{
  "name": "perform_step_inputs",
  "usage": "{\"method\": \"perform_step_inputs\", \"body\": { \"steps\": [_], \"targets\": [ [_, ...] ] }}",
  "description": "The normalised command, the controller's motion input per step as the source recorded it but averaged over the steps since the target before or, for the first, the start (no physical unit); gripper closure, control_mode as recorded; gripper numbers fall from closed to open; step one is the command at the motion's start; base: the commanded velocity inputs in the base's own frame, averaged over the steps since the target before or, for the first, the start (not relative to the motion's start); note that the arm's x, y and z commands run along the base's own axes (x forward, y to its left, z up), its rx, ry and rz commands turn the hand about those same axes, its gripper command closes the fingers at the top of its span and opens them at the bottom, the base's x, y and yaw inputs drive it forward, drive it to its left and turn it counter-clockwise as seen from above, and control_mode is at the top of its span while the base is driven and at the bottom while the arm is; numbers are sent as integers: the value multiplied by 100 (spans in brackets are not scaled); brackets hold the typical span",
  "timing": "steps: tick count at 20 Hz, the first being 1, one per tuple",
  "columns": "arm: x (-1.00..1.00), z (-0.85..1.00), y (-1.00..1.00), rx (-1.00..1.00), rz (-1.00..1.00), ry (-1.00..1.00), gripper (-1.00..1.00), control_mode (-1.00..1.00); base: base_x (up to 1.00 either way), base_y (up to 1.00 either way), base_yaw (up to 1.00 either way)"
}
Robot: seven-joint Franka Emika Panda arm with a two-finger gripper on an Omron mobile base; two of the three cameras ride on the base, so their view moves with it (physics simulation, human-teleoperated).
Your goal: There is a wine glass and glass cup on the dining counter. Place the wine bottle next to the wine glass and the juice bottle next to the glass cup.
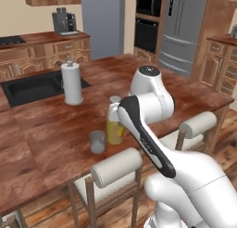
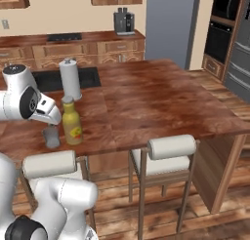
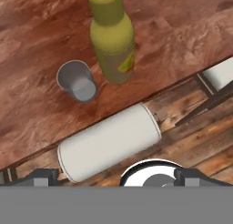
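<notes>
Wide-open hand beside juice bottle

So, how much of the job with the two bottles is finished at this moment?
Done, it seems: the juice bottle stands upright on the dining counter, close beside the glass cup. In hand: nothing; the gripper is open and empty, above the counter edge and a stool. Left: the wine bottle half. These pictures give no clear sight of a wine bottle or wine glass, so I cannot judge that part.

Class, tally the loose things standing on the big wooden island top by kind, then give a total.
Yellow juice bottle: 1
Glass cup: 1
Paper towel roll: 1
Total: 3
</notes>
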Motion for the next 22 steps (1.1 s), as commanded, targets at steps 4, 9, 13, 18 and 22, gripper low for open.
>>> {"method": "perform_step_inputs", "body": {
  "steps": [4,9,13,18,22],
  "targets": [
    [0,0,0,0,0,0,-100,100,-81,9,0],
    [0,0,0,0,0,0,-100,100,-57,15,41],
    [0,0,0,0,0,0,-100,100,-4,1,100],
    [0,0,0,0,0,0,-100,100,-3,0,100],
    [0,0,0,0,0,0,-100,100,-1,0,100]
  ]
}}
